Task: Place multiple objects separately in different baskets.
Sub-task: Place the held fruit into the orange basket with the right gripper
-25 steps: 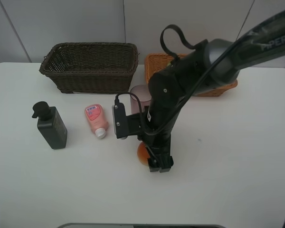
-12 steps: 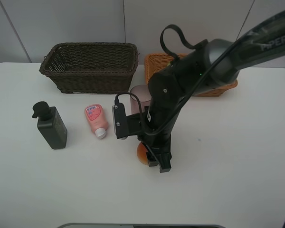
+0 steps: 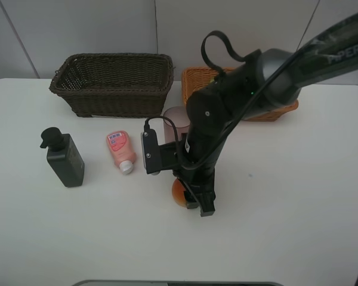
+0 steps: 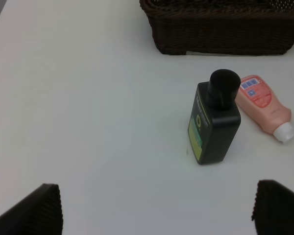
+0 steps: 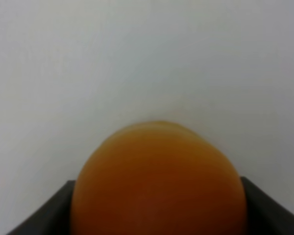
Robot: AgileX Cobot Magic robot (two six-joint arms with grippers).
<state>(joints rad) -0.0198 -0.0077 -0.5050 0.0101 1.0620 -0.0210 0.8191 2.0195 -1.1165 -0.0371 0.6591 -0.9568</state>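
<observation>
Clamping the orange [image 3: 178, 193] in the right gripper [image 5: 159, 208], jaws shut against its two sides, low over the front middle of the table [image 3: 298, 208]. Needing to travel back and a little right to reach the tan basket [image 3: 198, 76], mostly hidden behind the arm. Passing the pink cup [image 3: 172, 116], standing just behind the gripper, so probably lifting before carrying back. Leaving the dark basket [image 3: 113, 83] at back left, with the tube [image 3: 120, 151] lying and the black bottle [image 3: 62, 158] standing well left of the grip. Hanging the left gripper [image 4: 157, 215] wide open and empty above bare table near the bottle, farther from the orange. Finding open room to the front and right.
</observation>
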